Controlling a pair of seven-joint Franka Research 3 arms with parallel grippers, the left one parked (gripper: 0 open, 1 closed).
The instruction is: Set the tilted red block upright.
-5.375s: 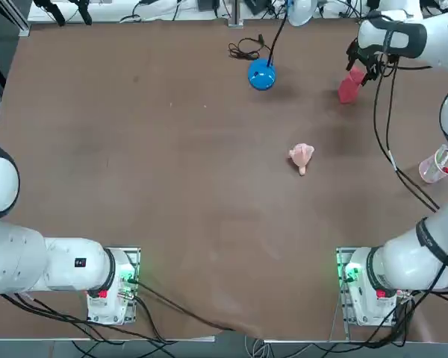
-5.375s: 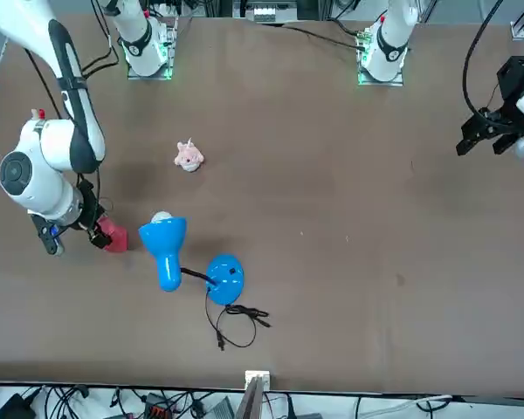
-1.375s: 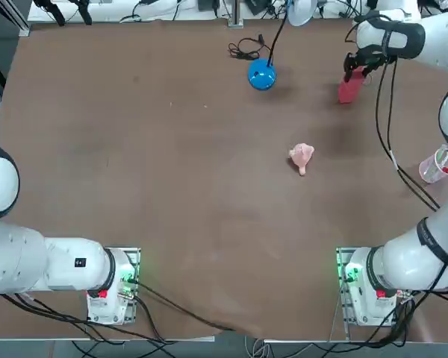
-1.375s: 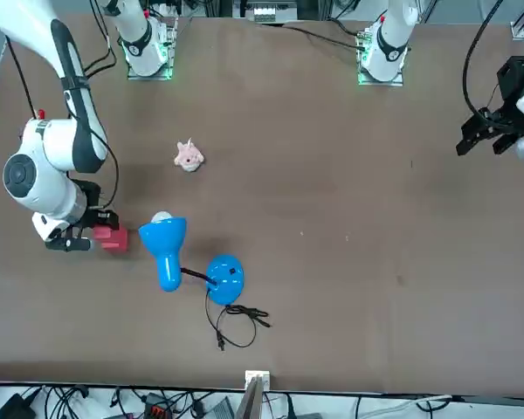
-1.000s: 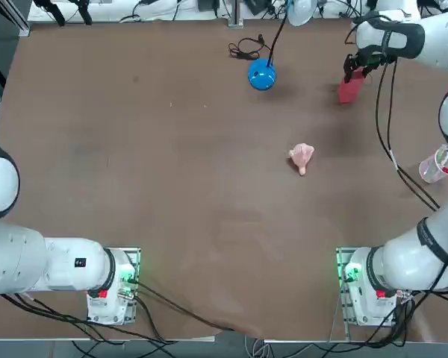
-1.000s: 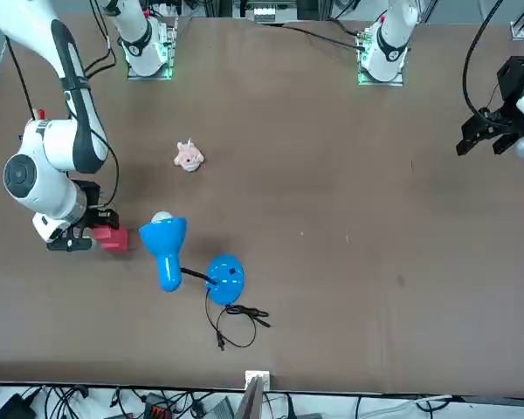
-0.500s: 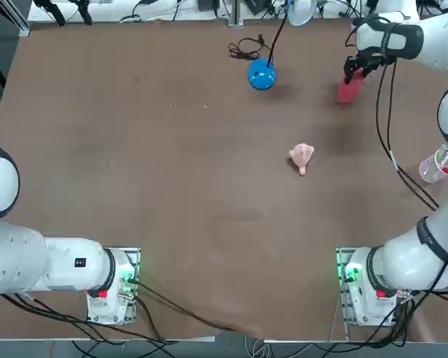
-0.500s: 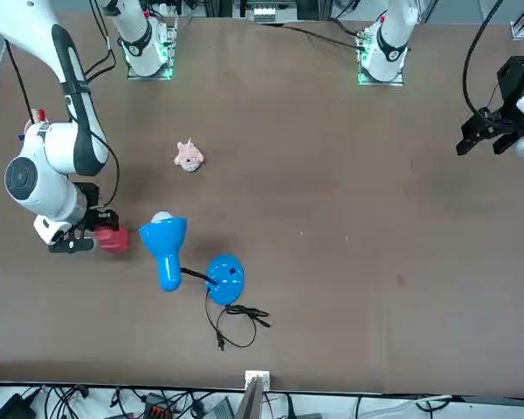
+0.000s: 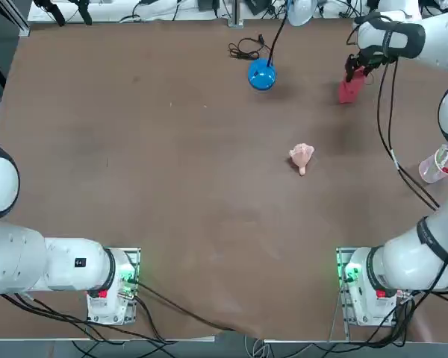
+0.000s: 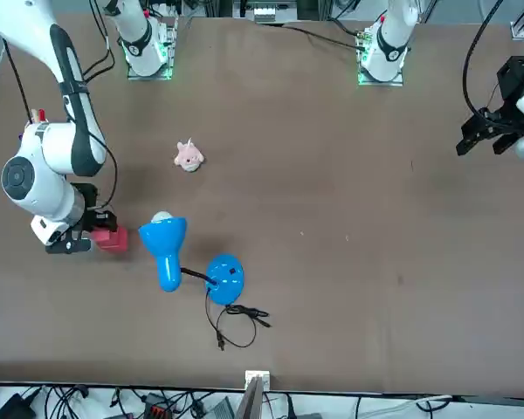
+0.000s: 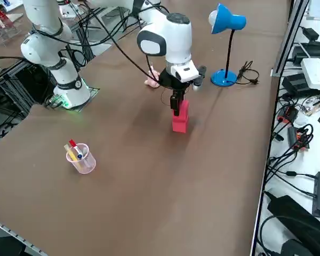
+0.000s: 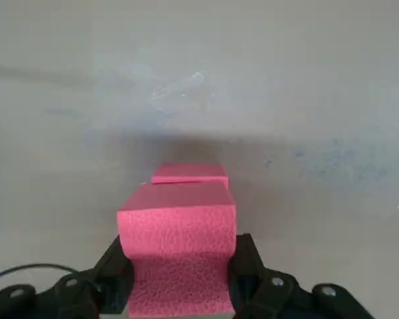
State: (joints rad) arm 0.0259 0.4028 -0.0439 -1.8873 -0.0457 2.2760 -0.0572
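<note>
Brown table [image 9: 172, 186], right arm reaching to far right part. Blue desk lamp [image 11: 228, 32] stands on the far edge, base just left of the block in top view. Right gripper [image 12: 179, 276] clamps the top of the red block [image 11: 180, 118], fingers [image 12: 116, 266] pressed on both sides; block stands upright on table. Pink lumpy object [image 9: 302, 157] near centre, clear cup [image 11: 83, 158] with pens at right edge.

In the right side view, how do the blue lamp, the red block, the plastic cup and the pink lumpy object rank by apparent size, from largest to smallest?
1. Blue lamp, clearly largest.
2. Red block and plastic cup look alike; the cup is nearer the camera, so I do not rank them.
3. Pink lumpy object, smallest, though partly hidden behind the arm.
The right claw is shut on the block.
</note>
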